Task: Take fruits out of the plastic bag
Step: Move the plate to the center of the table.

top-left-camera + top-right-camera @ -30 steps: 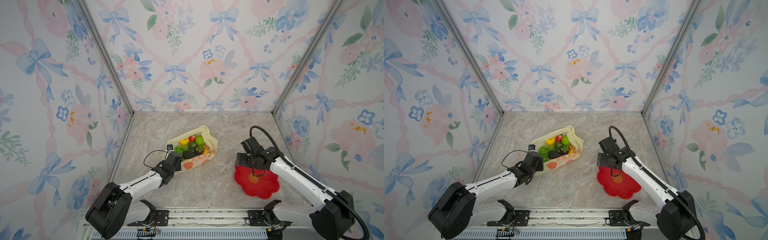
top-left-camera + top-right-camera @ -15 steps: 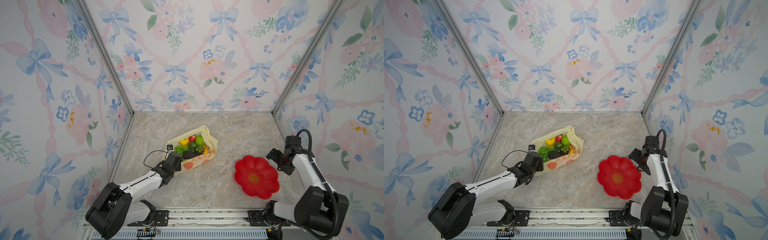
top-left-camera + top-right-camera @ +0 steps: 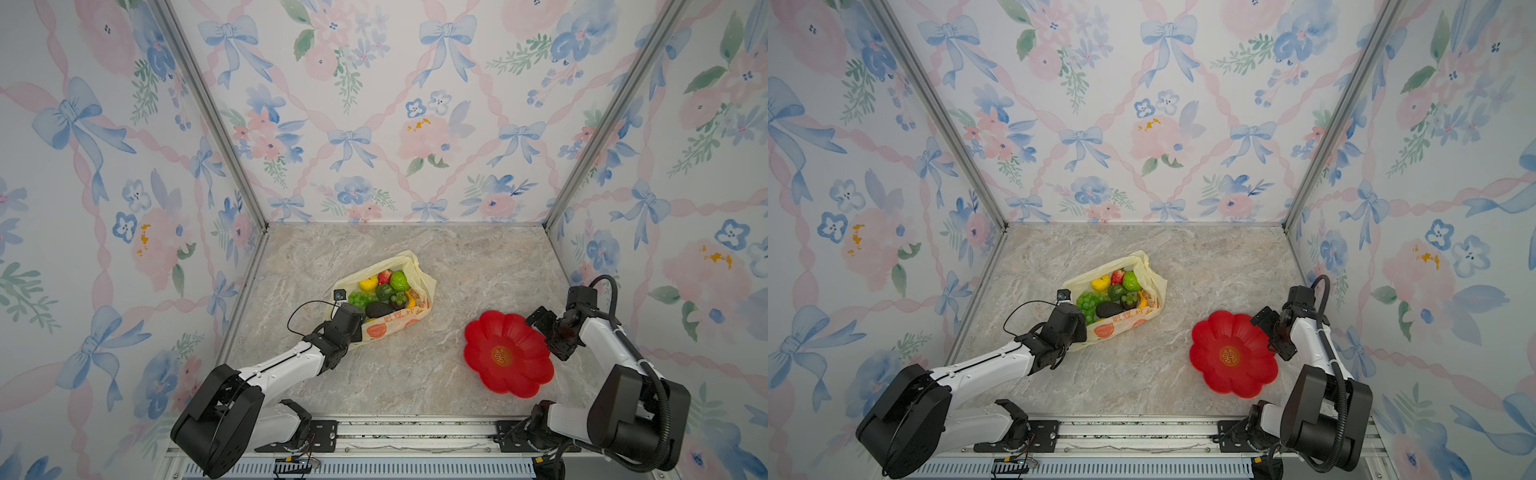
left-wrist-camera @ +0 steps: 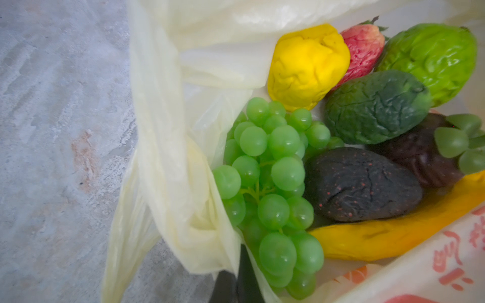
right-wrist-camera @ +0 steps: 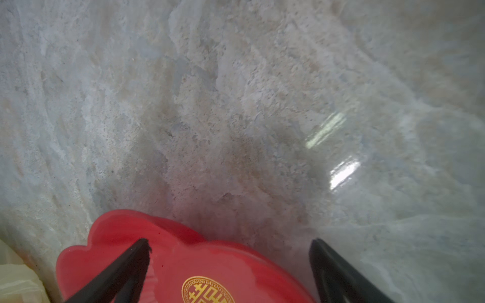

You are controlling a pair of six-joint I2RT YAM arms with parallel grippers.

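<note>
Beside grapes (image 4: 273,183), left tool (image 4: 238,272) pinching bag (image 4: 170,157), mostly cropped.

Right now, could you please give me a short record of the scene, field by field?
plastic bag: lying open on the table
fruits: none out yet; grapes, yellow citrus, strawberry, green citrus, lime, avocado, banana
red plate: empty
left jaws: shut on the bag's rim
right jaws: open, empty, above the plate's edge
</note>
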